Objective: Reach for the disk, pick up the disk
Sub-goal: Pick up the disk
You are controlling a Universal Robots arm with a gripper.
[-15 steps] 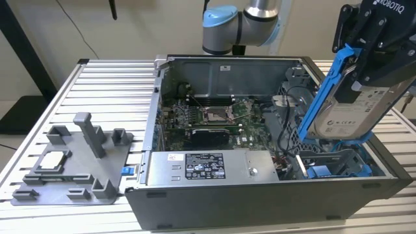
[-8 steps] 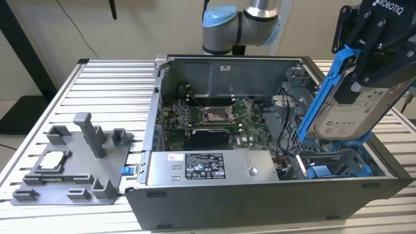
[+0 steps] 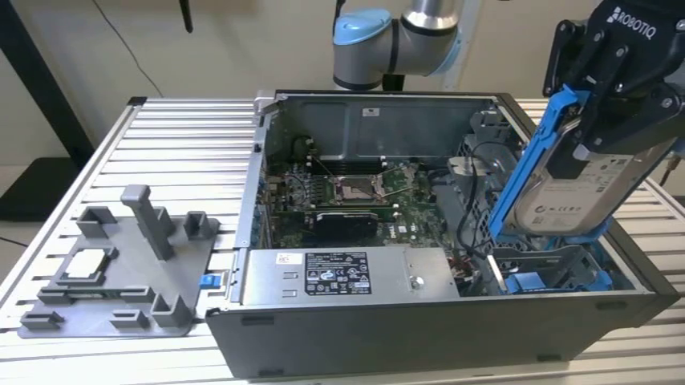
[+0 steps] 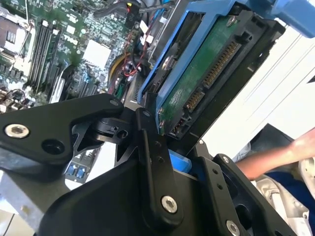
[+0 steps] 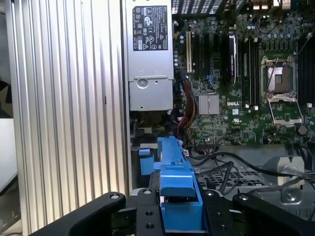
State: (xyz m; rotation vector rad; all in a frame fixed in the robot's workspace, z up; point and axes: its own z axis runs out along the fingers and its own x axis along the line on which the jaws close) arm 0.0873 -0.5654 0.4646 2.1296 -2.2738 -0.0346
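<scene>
In the exterior view the gripper [image 3: 599, 136] had clamped the disk [image 3: 573, 196], a silver drive with a white label in a blue carrier, tilted above the open computer case [image 3: 428, 337] at that view's right. In the second wrist view the disk's [image 4: 206, 73] green circuit underside showed between the black fingers [image 4: 152, 162]; its far end was cut off. In the first wrist view the carrier's blue edge [image 5: 177, 196] showed, hiding the metal body.

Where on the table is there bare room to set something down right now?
Bare slats of the table lie behind the grey fixture, between it and the computer case on the exterior view's left. Inside the case it is crowded with boards and cables, and the gripper holds the disk above its right bay.
</scene>
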